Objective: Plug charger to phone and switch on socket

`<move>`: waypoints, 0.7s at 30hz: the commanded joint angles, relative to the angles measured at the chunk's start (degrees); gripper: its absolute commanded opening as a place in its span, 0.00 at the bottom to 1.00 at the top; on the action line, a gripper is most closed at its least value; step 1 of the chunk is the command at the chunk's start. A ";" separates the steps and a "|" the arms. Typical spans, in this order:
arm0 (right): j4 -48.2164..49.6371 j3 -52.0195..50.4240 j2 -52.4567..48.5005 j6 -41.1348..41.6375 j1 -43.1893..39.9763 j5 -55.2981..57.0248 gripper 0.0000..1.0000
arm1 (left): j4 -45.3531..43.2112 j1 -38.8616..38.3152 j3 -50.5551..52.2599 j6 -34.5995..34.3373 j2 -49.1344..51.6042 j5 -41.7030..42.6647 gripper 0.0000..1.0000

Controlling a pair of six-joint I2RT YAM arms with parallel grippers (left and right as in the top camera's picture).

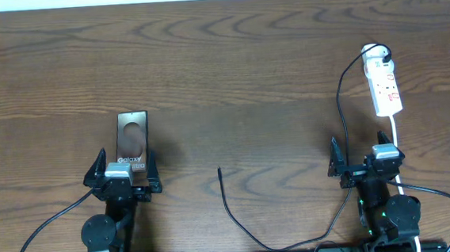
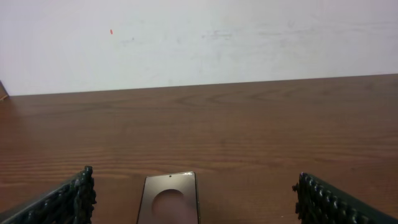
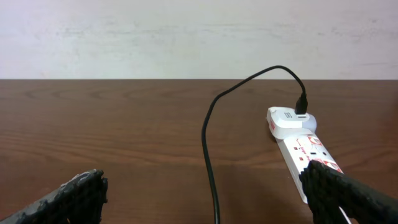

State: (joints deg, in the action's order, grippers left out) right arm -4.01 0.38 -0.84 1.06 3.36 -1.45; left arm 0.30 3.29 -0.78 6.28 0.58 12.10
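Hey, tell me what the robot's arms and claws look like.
The left arm and right arm are black with round joint housings and a grey block at each wrist. The left claw and right claw have black tapered fingers with ribbed pads. A black wire loops from each base; green lights glow on the right arm.

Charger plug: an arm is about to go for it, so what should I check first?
1. Left gripper open: ok.
2. Right gripper open: ok.
3. Charger plug lying free on the table, between the arms: ok.
4. Cable far end seated in the adapter on the socket: ok.
5. Phone port facing the plug: cannot tell; its near end lies below the left fingers.
6. Socket switch off: cannot tell.
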 commanded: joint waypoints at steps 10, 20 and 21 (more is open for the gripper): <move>-0.24 -0.07 0.46 0.20 0.02 0.02 0.99 | 2.38 0.28 0.44 0.74 -0.28 0.81 0.99; -0.24 -0.07 0.46 0.20 0.02 0.02 0.99 | 3.19 0.28 -3.30 -1.16 -0.26 1.18 0.99; -0.24 -0.07 0.46 0.20 0.02 0.02 0.99 | 4.07 0.28 -4.28 -1.20 -0.15 1.62 0.99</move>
State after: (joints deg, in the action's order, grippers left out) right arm -4.01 0.38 -0.84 1.06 3.36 -1.48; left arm 3.01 3.29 -2.33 5.98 0.58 12.19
